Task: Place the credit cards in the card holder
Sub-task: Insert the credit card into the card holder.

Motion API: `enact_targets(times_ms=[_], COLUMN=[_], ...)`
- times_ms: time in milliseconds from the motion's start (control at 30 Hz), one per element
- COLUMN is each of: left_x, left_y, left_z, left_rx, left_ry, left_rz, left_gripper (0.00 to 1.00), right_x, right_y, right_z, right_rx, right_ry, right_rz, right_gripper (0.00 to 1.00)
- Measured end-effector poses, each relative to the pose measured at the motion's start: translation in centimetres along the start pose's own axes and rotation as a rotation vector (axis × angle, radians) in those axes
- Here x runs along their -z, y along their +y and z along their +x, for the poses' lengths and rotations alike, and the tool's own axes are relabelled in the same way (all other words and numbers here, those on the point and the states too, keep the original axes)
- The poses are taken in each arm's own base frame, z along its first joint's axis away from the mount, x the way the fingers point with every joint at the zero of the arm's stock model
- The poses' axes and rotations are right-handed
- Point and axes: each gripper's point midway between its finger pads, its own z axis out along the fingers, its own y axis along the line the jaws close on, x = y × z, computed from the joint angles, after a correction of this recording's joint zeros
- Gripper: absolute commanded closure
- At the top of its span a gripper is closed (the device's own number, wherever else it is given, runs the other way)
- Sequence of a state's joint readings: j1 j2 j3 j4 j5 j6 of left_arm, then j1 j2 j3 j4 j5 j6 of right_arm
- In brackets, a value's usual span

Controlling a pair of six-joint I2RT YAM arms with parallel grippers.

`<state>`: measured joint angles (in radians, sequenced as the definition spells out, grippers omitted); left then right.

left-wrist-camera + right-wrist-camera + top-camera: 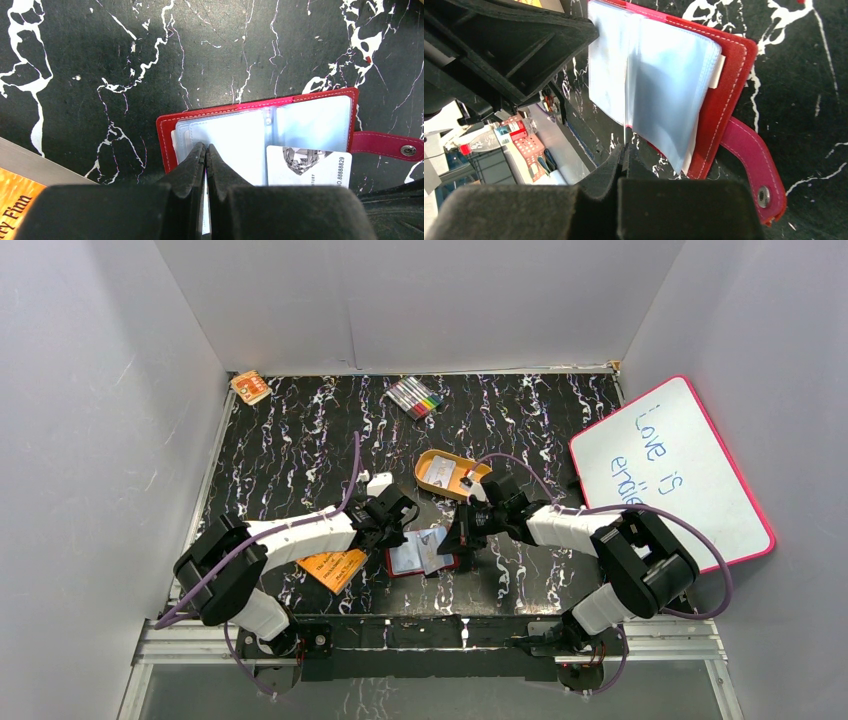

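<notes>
Red card holder [165, 140]; left wrist shows credit card [310, 167]; left claw [205, 148], right claw [623, 150] clenched.

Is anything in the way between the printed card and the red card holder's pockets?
Nothing visible. The printed card touches the card holder at the clear pocket nearest its snap tab; the shut left pincer sits beside it, not across it.
</notes>
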<state>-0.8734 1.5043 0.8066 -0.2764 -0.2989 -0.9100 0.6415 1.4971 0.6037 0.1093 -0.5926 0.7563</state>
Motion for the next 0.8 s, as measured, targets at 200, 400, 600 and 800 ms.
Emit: enact_targets(times_ms=[200,400,600,800], left_x=[0.0,0.0,0.0,0.0], left_y=[0.0,0.0,0.1,0.1], left_z=[0.0,0.0,0.0,0.1], left_rx=[0.002,0.003,0.003,0.002], left_ry=[0.000,0.001,0.002,0.004], left_rz=[0.000,0.000,-0.002,-0.005], left_gripper=[1.00,1.00,1.00,1.00], right_x=[-0.2,-0.5,-0.6,-1.0], right_y=[0.4,0.0,0.2,0.0], right_z=[0.0,0.4,0.3,0.2], right_rx=[0.010,-0.007,-0.003,-0.027], right_ry=[0.013,0.038,0.039,0.039], right_rz=[-0.033,-0.031,-0.046,-0.046], right_gripper=[1.00,1.00,1.00,1.00])
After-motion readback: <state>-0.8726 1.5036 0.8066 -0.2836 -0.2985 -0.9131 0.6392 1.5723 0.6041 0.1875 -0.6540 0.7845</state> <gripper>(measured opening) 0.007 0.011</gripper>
